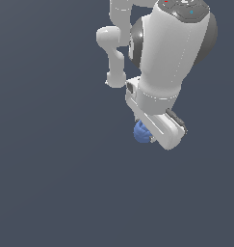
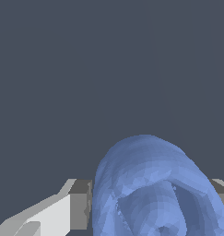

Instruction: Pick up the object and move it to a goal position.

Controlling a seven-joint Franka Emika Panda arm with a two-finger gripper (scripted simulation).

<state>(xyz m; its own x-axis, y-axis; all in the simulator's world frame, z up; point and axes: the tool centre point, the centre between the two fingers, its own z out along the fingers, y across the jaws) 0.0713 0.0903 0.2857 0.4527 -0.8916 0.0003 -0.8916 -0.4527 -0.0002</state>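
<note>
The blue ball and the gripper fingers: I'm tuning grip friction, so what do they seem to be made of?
These are simulator renders, so only looks count. The blue ball looks matte and lumpy, with faceted swirled ridges and no glossy highlights, perhaps rubber or clay. The gripper has a smooth white shell like painted plastic; its fingertips look like flat, dull grey pads, possibly rubber.

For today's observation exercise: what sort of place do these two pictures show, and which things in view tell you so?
Most likely a bare simulated test scene, not a real room. The ground is one flat, featureless grey-blue surface; the white gripper looks smooth and computer-rendered; the faceted blue object sits between its fingers. No furniture or walls appear.
</note>
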